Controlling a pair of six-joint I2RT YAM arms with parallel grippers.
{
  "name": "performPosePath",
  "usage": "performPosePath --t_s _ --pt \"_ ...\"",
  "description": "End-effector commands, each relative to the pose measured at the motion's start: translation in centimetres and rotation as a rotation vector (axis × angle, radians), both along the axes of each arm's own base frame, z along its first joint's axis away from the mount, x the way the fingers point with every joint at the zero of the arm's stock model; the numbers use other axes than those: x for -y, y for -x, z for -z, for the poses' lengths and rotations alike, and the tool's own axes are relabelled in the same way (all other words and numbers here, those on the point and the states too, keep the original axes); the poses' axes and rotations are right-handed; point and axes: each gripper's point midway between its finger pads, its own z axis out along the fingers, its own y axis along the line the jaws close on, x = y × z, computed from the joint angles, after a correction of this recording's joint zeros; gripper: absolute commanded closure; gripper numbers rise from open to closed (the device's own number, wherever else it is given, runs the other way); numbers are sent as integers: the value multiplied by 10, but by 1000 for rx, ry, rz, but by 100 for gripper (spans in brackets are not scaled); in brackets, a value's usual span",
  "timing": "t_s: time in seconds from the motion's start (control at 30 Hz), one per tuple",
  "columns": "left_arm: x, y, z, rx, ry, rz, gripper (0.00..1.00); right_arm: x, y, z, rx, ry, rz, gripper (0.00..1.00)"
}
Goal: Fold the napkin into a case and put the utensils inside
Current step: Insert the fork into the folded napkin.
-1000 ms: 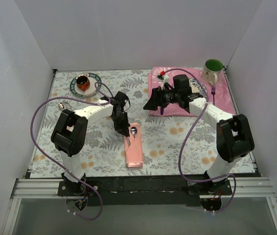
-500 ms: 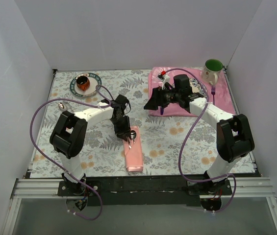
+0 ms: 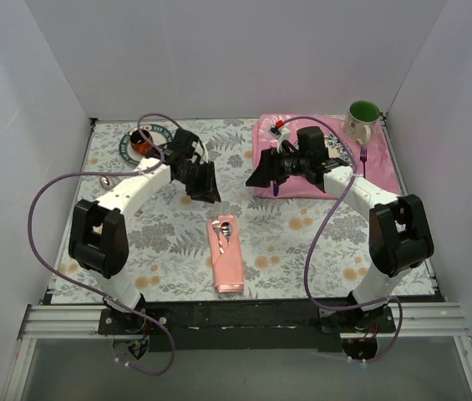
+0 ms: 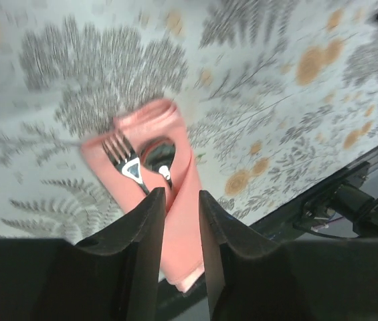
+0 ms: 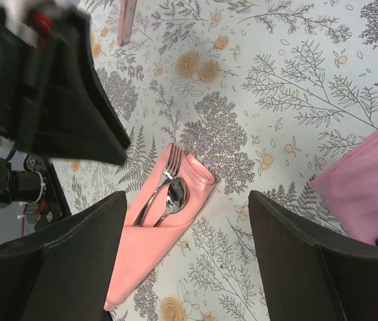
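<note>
The napkin lies folded into a narrow salmon-pink case (image 3: 227, 261) on the floral tablecloth, near the middle front. The utensils, a silver fork (image 5: 169, 166) and spoon (image 5: 176, 191), stick out of its open top, their handles tucked inside. My left gripper (image 3: 206, 192) hangs above and to the upper left of the case, its jaws a narrow gap apart with nothing between them. In the left wrist view the case (image 4: 178, 207) shows beyond the left gripper (image 4: 178, 200). My right gripper (image 5: 187, 207) is wide open and empty, high to the case's upper right.
A rose-patterned pink placemat (image 3: 386, 177) lies at the back right with a purple fork (image 3: 362, 157) on it and a green mug (image 3: 362, 117) behind. A plate with a brown cup (image 3: 144, 142) stands at the back left. The black rail (image 3: 244, 313) runs along the front edge.
My left gripper has opened a little, left the case's top and moved up and back to the left. The fork and spoon stay in the case. The right arm has not moved.
</note>
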Motion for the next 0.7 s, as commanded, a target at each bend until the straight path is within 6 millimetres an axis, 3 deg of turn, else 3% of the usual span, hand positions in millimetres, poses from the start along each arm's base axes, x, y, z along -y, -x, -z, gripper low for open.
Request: performPosePath --t_s 0.0,0.03,0.1,0.3,0.43,0.47,0.67 --pt "-13 -32 -58 318 161 342 72 -3 -5 -12 50 -30 -23 19" --pt "-21 -36 -62 336 204 385 72 -2 -5 -11 46 -29 -23 19" --pt "-20 -24 -67 387 327 558 69 -2 -5 -10 48 -24 -29 19" --pt "-22 -12 -39 556 362 816 65 0 -4 -4 25 -8 -29 19" --pt "-21 -14 -19 607 367 897 62 -1 -1 11 -46 23 -70 21" --pt "-21 -17 -6 579 372 906 62 1 -1 14 -41 42 -88 21" --pt "-20 -23 18 523 379 925 60 11 12 28 -49 83 -113 22"
